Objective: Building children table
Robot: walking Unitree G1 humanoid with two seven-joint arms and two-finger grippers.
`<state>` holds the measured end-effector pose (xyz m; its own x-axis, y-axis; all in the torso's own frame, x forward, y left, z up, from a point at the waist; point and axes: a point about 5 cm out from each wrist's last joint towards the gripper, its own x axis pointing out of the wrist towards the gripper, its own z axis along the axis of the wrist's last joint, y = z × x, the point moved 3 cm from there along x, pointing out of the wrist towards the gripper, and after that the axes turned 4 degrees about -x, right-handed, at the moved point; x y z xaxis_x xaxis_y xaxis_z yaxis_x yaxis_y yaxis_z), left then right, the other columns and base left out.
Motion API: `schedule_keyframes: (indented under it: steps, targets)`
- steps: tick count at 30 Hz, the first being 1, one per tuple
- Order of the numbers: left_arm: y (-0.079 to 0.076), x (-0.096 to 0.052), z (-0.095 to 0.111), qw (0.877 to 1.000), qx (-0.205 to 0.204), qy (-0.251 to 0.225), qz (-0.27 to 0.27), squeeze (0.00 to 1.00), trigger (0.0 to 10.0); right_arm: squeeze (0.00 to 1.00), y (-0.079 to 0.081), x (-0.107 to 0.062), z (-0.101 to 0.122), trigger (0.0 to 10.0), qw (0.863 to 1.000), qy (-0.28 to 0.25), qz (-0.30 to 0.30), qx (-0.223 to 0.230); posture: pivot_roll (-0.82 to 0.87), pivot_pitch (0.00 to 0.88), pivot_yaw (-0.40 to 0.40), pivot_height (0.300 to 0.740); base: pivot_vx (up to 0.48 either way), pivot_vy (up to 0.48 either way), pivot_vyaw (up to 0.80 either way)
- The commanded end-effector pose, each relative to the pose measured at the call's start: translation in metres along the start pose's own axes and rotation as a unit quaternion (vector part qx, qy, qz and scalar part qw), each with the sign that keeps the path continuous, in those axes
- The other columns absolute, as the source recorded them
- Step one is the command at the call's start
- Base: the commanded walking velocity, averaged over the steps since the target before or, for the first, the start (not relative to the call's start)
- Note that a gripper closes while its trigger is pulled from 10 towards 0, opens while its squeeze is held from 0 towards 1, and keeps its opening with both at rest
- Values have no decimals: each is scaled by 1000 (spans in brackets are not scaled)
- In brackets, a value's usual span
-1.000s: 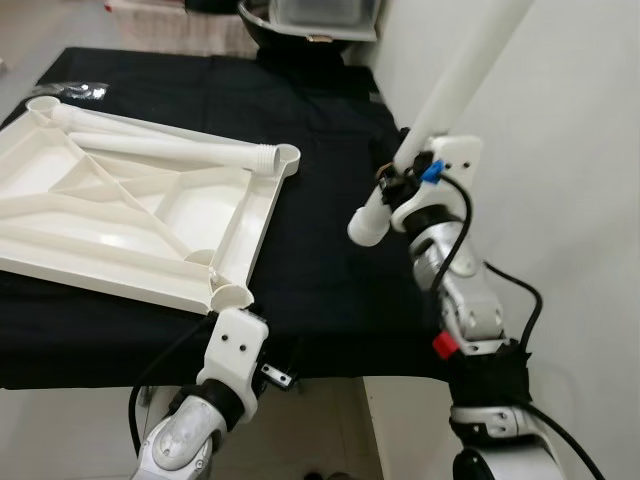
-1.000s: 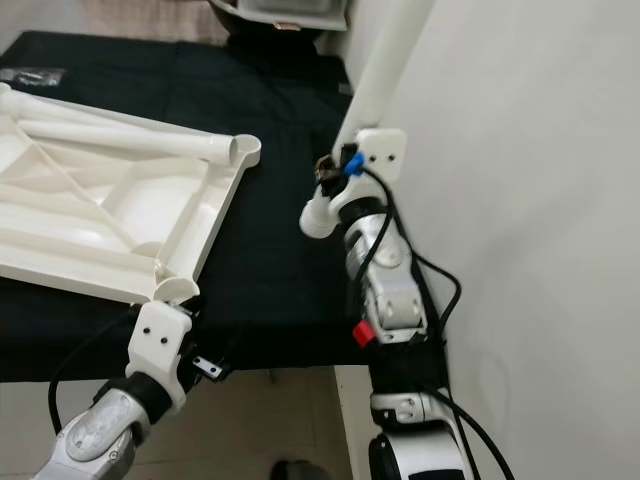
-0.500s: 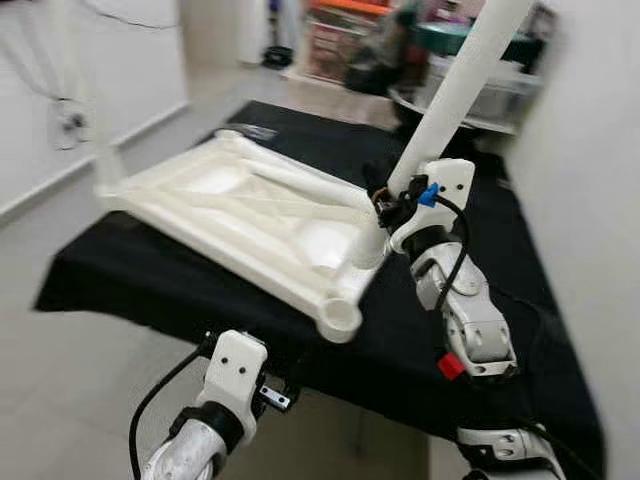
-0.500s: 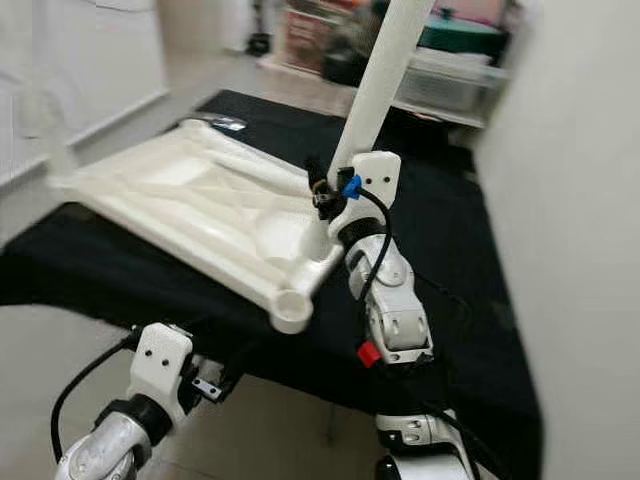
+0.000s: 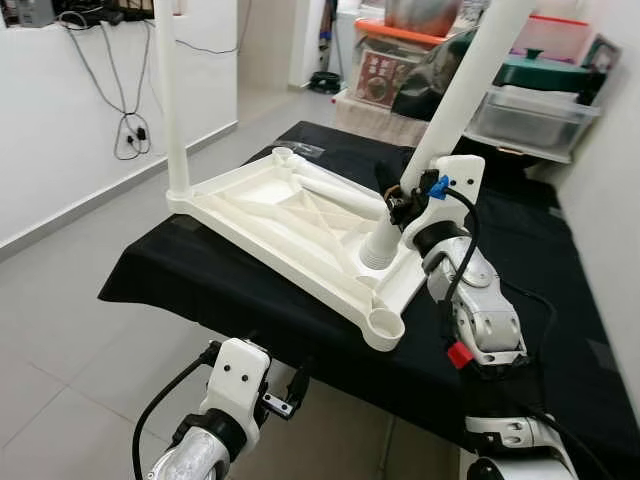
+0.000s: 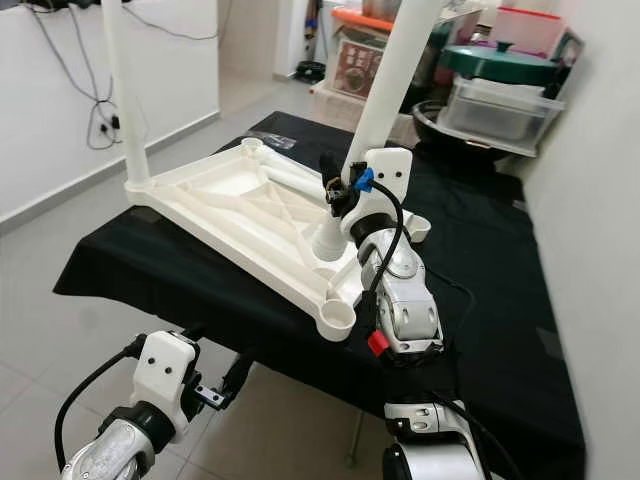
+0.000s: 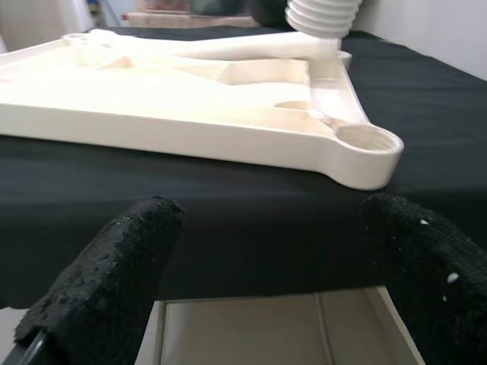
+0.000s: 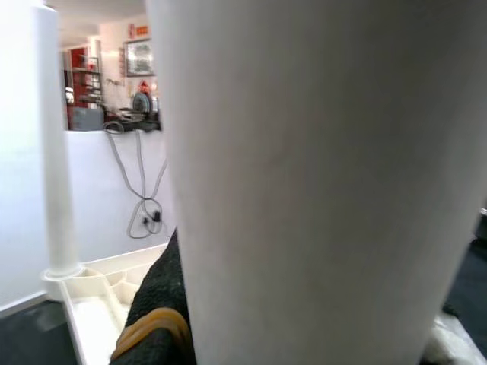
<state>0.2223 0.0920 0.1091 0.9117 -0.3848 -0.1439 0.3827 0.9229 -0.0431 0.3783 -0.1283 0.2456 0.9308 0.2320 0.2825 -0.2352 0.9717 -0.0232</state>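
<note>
The white table top [image 5: 260,205] lies upside down on a black cloth. One white leg [image 5: 168,100] stands upright in its far left corner. A second leg [image 5: 335,190] lies loose across the top. My right gripper [image 5: 400,205] is shut on a third leg [image 5: 460,90], held steeply. That leg's threaded end [image 5: 380,250] hangs just over the top near its right edge, behind the near corner socket [image 5: 387,325]. My left gripper [image 7: 266,281] is open and holds nothing. It sits low, below the front edge of the cloth.
Storage boxes and a green-lidded pot [image 5: 545,75] crowd the far end of the cloth. A white wall with hanging cables [image 5: 125,120] runs along the left, with bare floor before it. A small packet [image 5: 305,150] lies on the cloth behind the table top.
The camera has swung, so the whole scene has shifted. My right gripper has carried its leg from over the bare cloth to over the table top's right edge.
</note>
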Motion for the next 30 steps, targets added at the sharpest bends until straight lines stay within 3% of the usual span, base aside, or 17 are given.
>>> schedule_keyframes:
  steps: [1, 14, 22, 25, 27, 28, 29, 30]
  targets:
    - [-4, 0, -2, 1000, -1, 5, -4, 0, 10000, 0, -5, 0, -2, 10000, 1000, 7, 3, 5, 101, 0, -136, 740, 0, 0, 0]
    - [4, -7, 2, 999, -38, -4, 34, 0, 10000, 0, 1, 3, -7, 10000, 999, 23, 36, 5, 100, 0, -145, 740, 0, 0, 0]
    - [12, -7, 18, 997, 7, -36, 64, 0, 10000, 0, 10, -1, -3, 10000, 999, 8, 41, 19, 100, 0, -143, 740, 0, 0, 0]
    - [16, -6, 33, 995, 29, -61, 77, 0, 10000, 0, 16, -9, -3, 10000, 999, 4, 41, 13, 98, 11, -140, 740, 0, 0, -475]
    - [27, -4, 53, 988, 34, -96, 113, 0, 10000, 0, 25, -26, -6, 10000, 999, 5, 44, 11, 99, 11, -138, 740, 0, 0, -400]
    - [27, -4, 53, 988, 34, -96, 113, 0, 10000, 0, 25, -26, -6, 10000, 999, 5, 44, 11, 99, 11, -138, 740, 0, 0, 0]
    - [38, -4, 68, 981, 34, -121, 145, 0, 10000, 0, 35, -47, -16, 10000, 998, 22, 52, 10, 96, 10, -134, 740, 0, 0, 0]
    - [40, -5, 71, 980, 36, -127, 151, 0, 10000, 0, 38, -53, -20, 10000, 998, 29, 58, 8, 96, 10, -134, 740, 0, 0, 0]
